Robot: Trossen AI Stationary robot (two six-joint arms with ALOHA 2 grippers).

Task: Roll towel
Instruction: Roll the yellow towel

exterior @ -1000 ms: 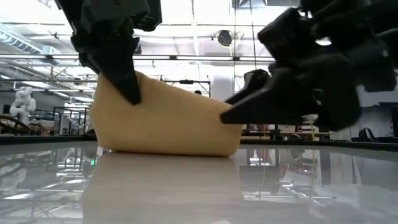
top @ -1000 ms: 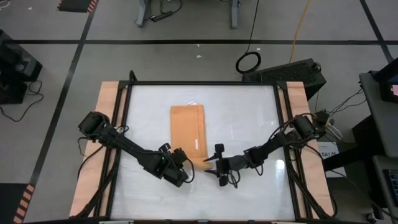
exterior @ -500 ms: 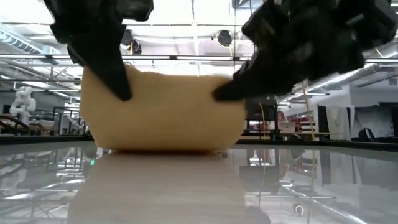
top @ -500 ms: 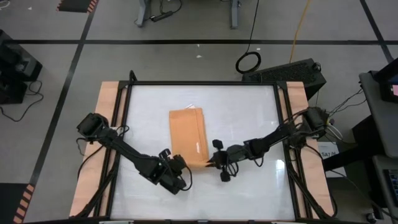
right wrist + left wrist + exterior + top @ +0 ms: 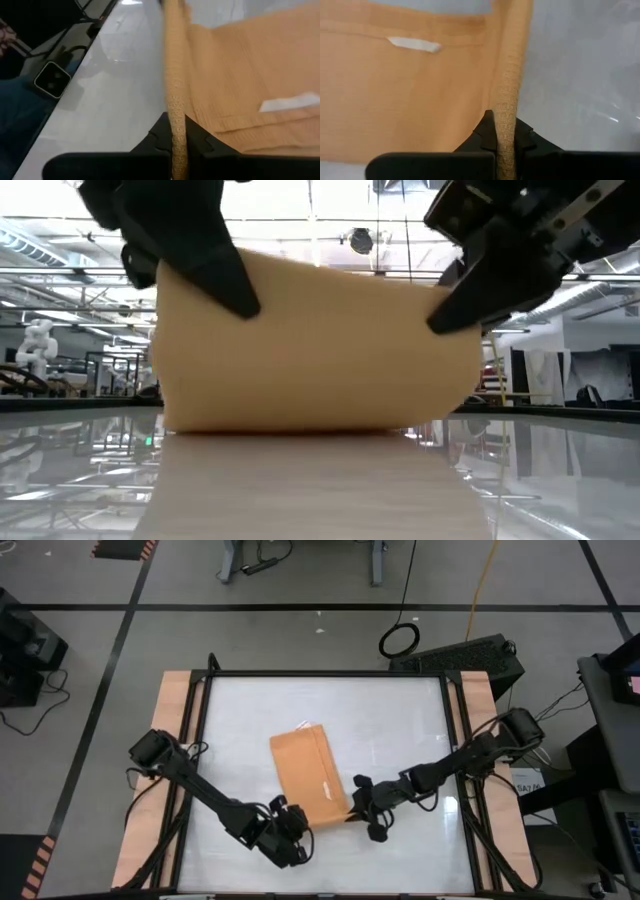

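Orange-tan cloth, the towel lies mid-worktop with its long axis running roughly twelve to six, its six o'clock edge lifted, the left gripper and right gripper each apparently clamped on one near corner, equally close.

The towel is plain orange-tan, with a fine ribbed weave showing along its pinched edge in both wrist views; its tag is white; the table is glossy white, framed in black, with pale wood strips down each side; both arms and grippers are black; the floor is grey with black lines.
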